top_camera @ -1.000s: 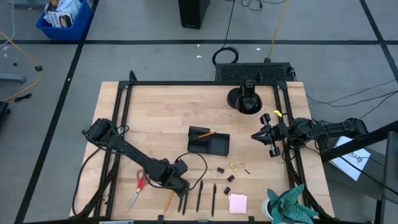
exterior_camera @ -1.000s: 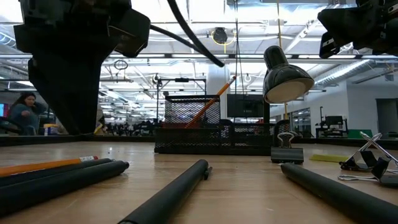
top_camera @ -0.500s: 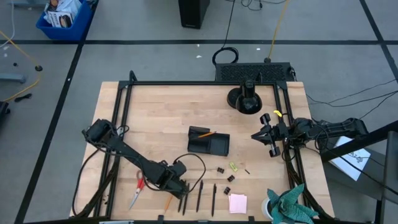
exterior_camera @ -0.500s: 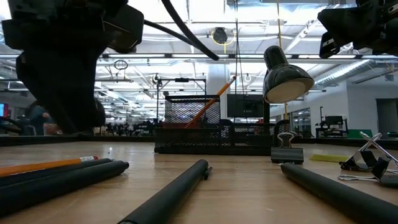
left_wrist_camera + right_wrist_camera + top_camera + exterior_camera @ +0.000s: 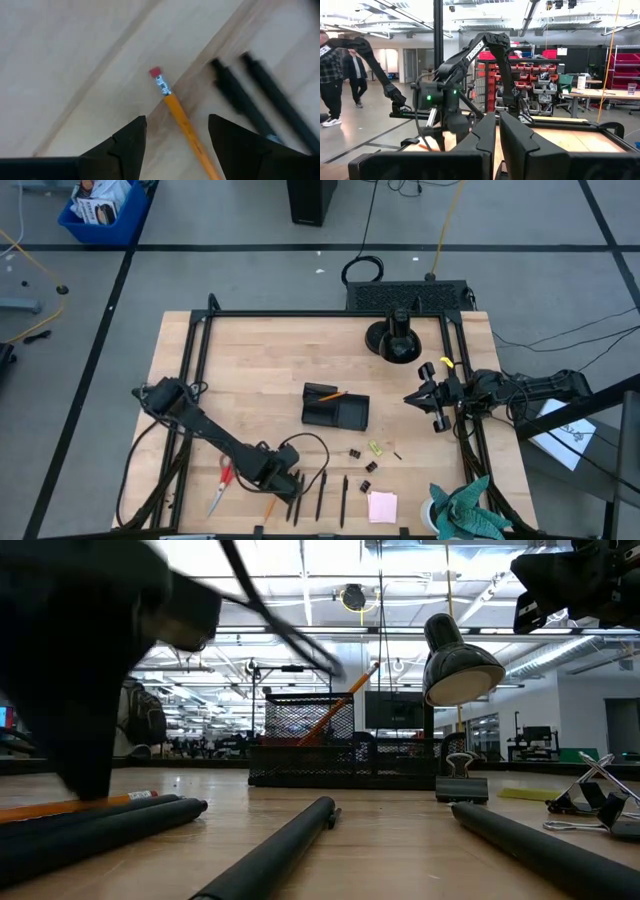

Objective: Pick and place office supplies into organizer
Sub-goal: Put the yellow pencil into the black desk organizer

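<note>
Directly beneath our left gripper (image 5: 177,137), between its two spread fingers, lies the orange pencil (image 5: 182,117), and that is the relation our next move turns on. In the left wrist view the pencil's long axis runs from its eraser end, out ahead of the fingertips, back through the gap and under the claw, so the fingers stand one on each side of the shaft and across it rather than along it; we judge that a straight descent and a squeeze should catch it. We cannot tell whether the fingertips already touch the wood. Just beside the pencil, off one finger, lie two of the thin black pens (image 5: 240,100), close enough that a finger might nudge one. From above, our left gripper (image 5: 285,480) hangs low at the table's near edge, with the red-handled scissors (image 5: 221,484) to its outer side and the organizer (image 5: 336,409) well ahead of it toward the middle. Our right gripper (image 5: 422,396), pressed together and holding nothing, waits beyond the organizer, far from the pencil, so this pick falls to the left arm.
</note>
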Controlling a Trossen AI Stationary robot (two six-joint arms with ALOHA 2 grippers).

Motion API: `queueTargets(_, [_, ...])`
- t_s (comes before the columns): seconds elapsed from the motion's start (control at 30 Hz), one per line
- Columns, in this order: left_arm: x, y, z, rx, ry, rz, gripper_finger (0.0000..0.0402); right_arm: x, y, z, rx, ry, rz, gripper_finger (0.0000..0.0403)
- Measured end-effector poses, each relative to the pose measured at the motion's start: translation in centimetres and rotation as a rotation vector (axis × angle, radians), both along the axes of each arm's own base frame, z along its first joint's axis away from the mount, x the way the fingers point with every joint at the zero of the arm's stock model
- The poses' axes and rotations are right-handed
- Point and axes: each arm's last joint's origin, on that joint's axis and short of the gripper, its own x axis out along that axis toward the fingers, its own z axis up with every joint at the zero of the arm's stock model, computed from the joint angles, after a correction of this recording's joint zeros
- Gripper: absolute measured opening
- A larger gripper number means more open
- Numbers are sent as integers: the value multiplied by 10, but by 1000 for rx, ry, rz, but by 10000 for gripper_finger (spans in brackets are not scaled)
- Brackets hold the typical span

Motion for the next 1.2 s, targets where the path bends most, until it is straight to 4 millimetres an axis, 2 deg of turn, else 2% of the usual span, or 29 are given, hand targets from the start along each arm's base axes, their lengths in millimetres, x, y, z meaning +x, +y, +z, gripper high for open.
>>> queueTargets(0.17, [3, -2, -17, 8, 49, -13, 218, 0, 0, 0, 0, 1, 0, 20])
queueTargets(0.37, [3, -2, -19, 10, 55, -20, 208, 0, 0, 0, 0, 1, 0, 20])
queueTargets(0.93, [6, -6, -20, -6, 7, -83, 11, 0, 0, 0, 0, 1, 0, 20])
queueTargets(1.2, [3, -10, -19, 56, -29, -127, 28, 0, 0, 0, 0, 1, 0, 20])
